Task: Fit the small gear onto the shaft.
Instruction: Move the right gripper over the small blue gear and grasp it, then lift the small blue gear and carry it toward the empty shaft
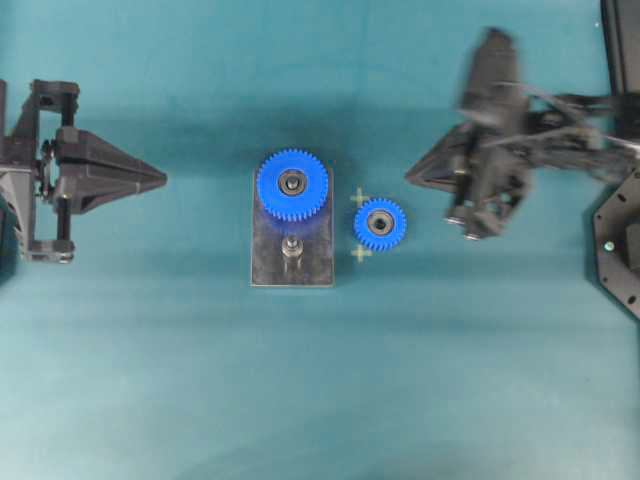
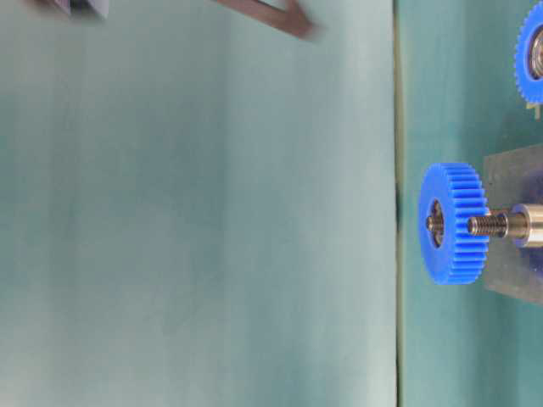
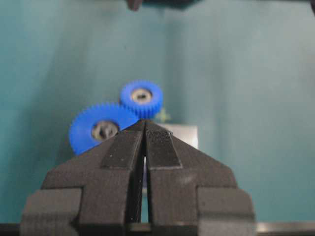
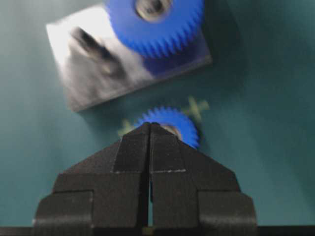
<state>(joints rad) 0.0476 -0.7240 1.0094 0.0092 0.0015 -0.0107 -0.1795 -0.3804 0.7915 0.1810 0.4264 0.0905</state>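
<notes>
The small gear lies flat on the teal table, just right of the grey plate; it also shows in the wrist views. The shaft stands upright on the plate's near half, bare. The larger blue gear sits on the plate's far half. My right gripper is shut and empty, hovering to the right of the small gear, blurred; its tips point at the gear. My left gripper is shut and empty at the far left, tips aimed toward the plate.
Two pale cross marks flank the small gear on the table. A dark frame piece sits at the right edge. Bare teal table surrounds the plate.
</notes>
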